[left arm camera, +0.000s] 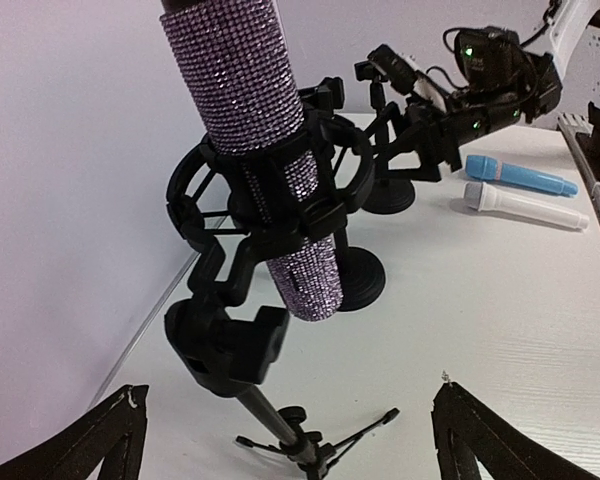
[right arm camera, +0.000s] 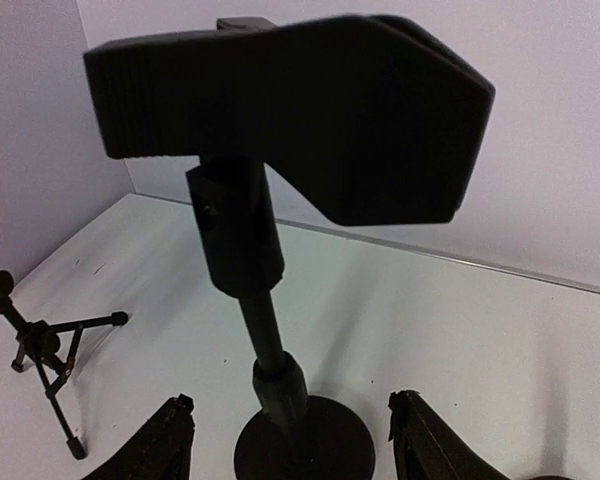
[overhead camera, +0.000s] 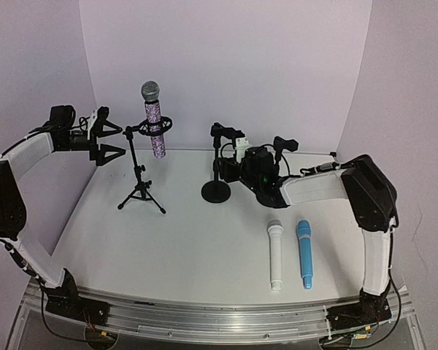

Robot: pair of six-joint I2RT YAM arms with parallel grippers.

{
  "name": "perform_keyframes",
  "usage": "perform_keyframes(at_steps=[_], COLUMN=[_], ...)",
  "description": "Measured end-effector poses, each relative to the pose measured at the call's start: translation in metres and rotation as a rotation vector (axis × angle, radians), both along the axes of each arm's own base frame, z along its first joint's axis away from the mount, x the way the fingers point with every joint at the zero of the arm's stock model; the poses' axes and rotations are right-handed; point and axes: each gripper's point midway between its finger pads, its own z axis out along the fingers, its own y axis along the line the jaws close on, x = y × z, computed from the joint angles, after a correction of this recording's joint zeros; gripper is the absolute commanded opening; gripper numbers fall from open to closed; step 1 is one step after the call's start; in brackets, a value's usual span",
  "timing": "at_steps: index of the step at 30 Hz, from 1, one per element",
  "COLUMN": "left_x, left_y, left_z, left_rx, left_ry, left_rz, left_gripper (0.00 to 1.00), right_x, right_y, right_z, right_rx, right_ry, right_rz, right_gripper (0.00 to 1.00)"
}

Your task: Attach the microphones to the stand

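Top: purple-glitter microphone point(overhead camera: 155, 124) seated in tripod stand point(overhead camera: 140, 182), left hand point(overhead camera: 111, 138) wide open beside it; white microphone point(overhead camera: 275, 255), blue microphone point(overhead camera: 304, 254) flat on table point(overhead camera: 204, 240).
Left wrist: nothing gripped.
Right wrist: right hand point(right arm camera: 290, 440) part-open astride round-base stand point(right arm camera: 242, 240), not touching. Could easily topple it with an off-centre squeeze.

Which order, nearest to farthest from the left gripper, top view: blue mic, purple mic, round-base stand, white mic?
From the left gripper:
1. Purple mic, beside it, clipped on the tripod.
2. Round-base stand, mid-table.
3. White mic, lying front right.
4. Blue mic, just beyond the white.
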Motion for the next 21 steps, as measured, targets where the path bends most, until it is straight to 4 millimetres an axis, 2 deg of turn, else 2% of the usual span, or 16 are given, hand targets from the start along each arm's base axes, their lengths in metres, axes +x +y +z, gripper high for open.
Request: perform_keyframes(at_steps=[3, 11, 18, 21], left_x=[-0.009, -0.024, -0.023, -0.021], left_y=[-0.002, -0.003, -0.003, -0.002], left_z=[0.002, -0.002, 0.001, 0.003], left_rx=[-0.023, -0.065, -0.077, -0.082], left_ry=[0.031, 0.075, 0.069, 0.063], left_rz=[0.005, 0.036, 0.043, 0.045], left_gripper=[0.99, 0.99, 1.0, 0.99], right_x=[0.009, 0.029, 0.042, 0.046], right_y=[0.001, 0.015, 0.026, 0.028], right_z=[-0.009, 0.002, 0.012, 0.007], right_rx=[0.019, 0.079, 0.115, 0.112], right_ry=[-0.041, -0.152, -0.227, -0.245], right_rz=[-0.03, -0.048, -0.055, -0.061], right_gripper=[0.64, 0.61, 0.45, 0.36])
